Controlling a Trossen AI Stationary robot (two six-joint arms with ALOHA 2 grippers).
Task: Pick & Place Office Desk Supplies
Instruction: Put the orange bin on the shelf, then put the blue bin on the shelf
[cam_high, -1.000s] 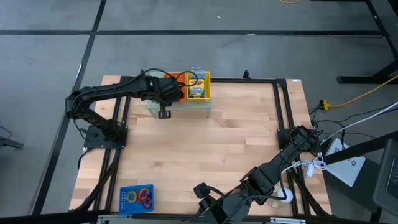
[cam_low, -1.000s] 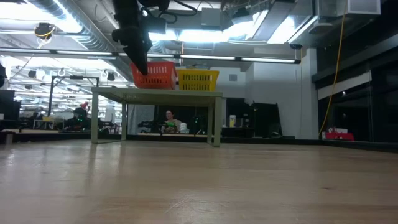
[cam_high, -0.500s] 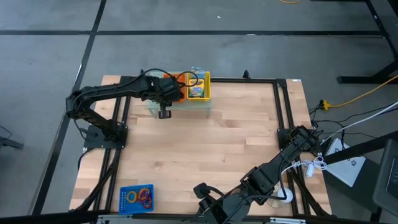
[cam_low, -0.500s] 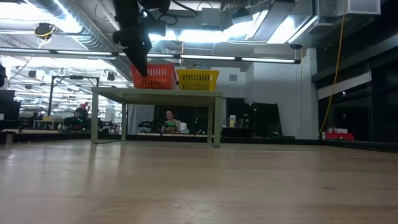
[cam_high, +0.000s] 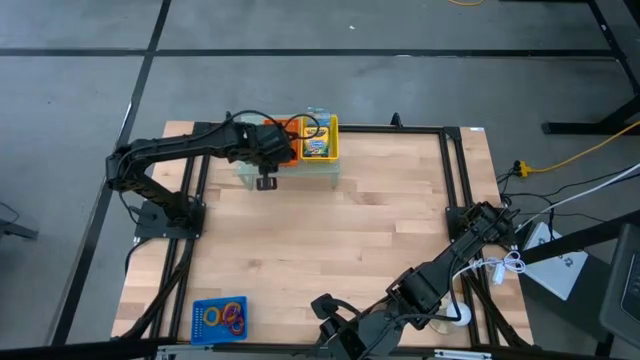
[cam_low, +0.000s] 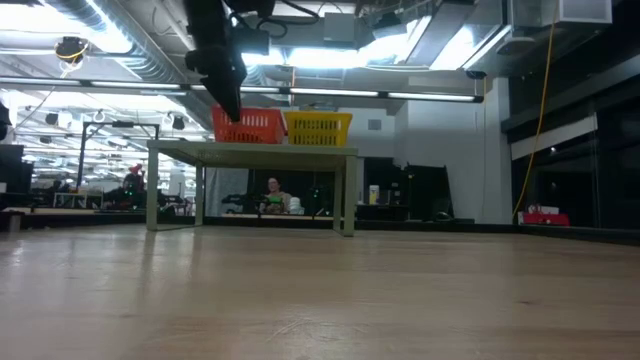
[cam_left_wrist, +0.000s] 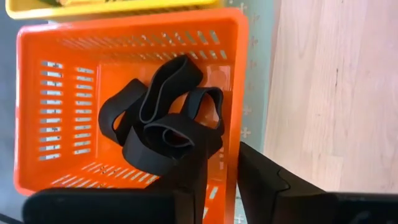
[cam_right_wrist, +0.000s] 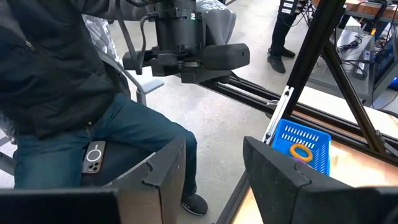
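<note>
An orange basket (cam_left_wrist: 56, 99) and a yellow basket (cam_high: 331, 140) stand side by side on a pale green mesh riser (cam_low: 250, 152) at the table's far edge. Several black loops (cam_left_wrist: 165, 124) lie piled on the orange basket's floor. A green-and-yellow crayon box (cam_high: 317, 146) lies in the yellow basket. My left gripper (cam_left_wrist: 222, 174) hangs open over the orange basket's near rim, pointing steeply down, with the rim between its fingers. My right gripper (cam_right_wrist: 214, 168) waits open at the table's near edge, off to the right.
A blue basket (cam_high: 220, 318) holding coloured rings (cam_high: 232, 315) sits at the table's near left corner. The wooden table (cam_high: 340, 230) lies bare between it and the riser. A seated person (cam_right_wrist: 74, 93) shows just beyond the near edge. Black frame rails (cam_high: 450, 170) border the table.
</note>
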